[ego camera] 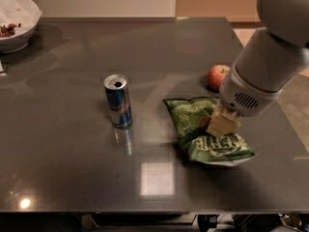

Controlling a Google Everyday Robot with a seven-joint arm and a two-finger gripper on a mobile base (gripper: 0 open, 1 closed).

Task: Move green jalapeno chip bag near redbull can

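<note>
Green jalapeno chip bag hangs just above the right of the worktop, its long axis running from far-left to near-right. The gripper is closed on its bunched middle. The redbull can stands upright well to the left, bare worktop between them. An apple sits just beyond the bag, and a bowl sits at the far-left corner.
</note>
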